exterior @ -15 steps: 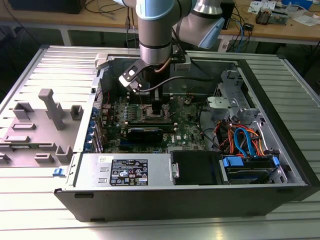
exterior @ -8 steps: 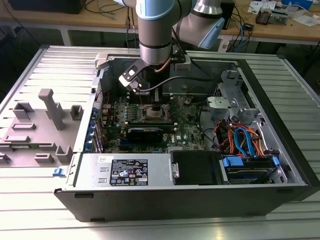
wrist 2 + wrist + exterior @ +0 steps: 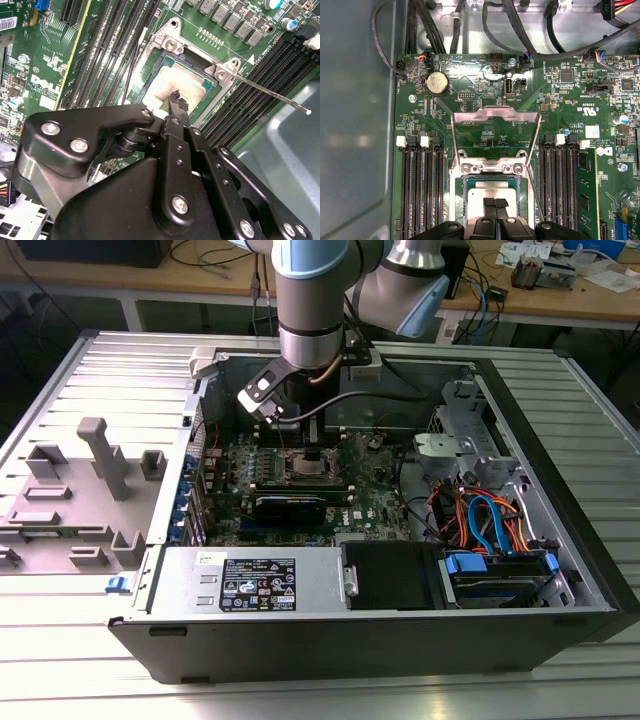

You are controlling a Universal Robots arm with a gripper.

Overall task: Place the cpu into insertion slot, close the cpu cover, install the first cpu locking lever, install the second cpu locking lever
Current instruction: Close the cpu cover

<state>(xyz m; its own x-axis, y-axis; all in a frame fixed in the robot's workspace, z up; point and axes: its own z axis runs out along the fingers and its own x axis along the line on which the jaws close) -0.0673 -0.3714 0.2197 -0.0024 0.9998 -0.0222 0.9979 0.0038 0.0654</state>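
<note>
Robot arm (image 3: 312, 300) reaches straight down into an open computer case (image 3: 330, 640). The gripper (image 3: 495, 204) has its fingers pressed together, tips at the top of the cpu (image 3: 480, 192), which is seated in the insertion slot (image 3: 490, 169). The cpu cover (image 3: 495, 114) stands open. In both wrist views the gripper's black body hides the slot's near edge.

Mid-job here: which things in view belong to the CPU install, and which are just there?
Job: cpu, insertion slot, cpu cover, locking lever, gripper.
Bystanders: coin battery, memory slots, cables, power supply.
</note>
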